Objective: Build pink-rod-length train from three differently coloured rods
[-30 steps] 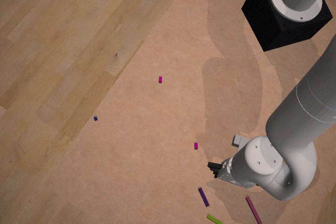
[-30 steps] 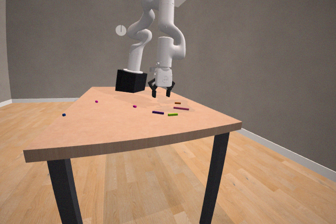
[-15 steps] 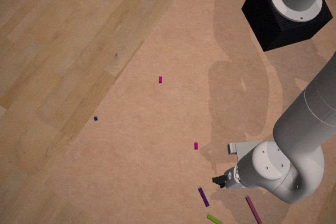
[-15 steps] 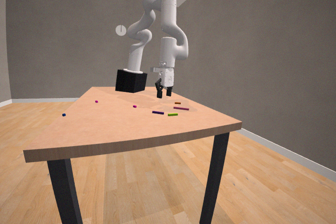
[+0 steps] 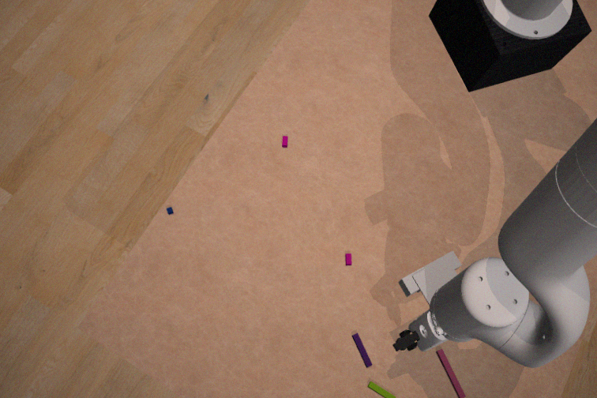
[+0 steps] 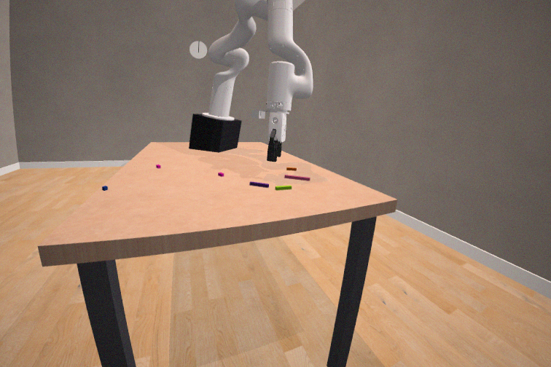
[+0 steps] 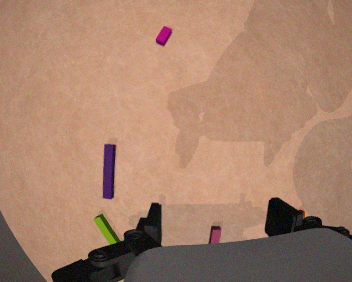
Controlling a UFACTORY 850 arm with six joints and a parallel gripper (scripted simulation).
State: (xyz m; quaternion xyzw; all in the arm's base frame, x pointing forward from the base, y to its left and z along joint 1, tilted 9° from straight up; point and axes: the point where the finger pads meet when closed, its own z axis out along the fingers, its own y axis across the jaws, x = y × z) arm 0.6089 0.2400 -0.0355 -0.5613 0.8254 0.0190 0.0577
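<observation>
My gripper [image 6: 274,159] [image 7: 216,219] is open and empty, above the table. The pink rod [image 5: 451,373] [image 6: 297,177] [image 7: 215,235] lies below it, partly hidden in the wrist view. The purple rod [image 5: 362,350] [image 6: 259,184] [image 7: 109,171] and the lime rod [image 5: 381,389] [image 6: 283,187] [image 7: 106,229] lie near each other, apart. An orange rod [image 6: 291,168] lies behind the pink one. One magenta rod [image 5: 348,259] [image 6: 220,174] [image 7: 164,36] lies nearer the gripper, another magenta rod [image 5: 284,141] [image 6: 158,166] farther off. A blue rod [image 5: 170,210] [image 6: 104,188] lies near the table's edge. All lie separate.
The arm's black base block [image 5: 463,28] [image 6: 213,132] stands at the back of the table [image 5: 238,268] [image 6: 184,210]. The arm and its shadow cover part of the table's right side in the top view.
</observation>
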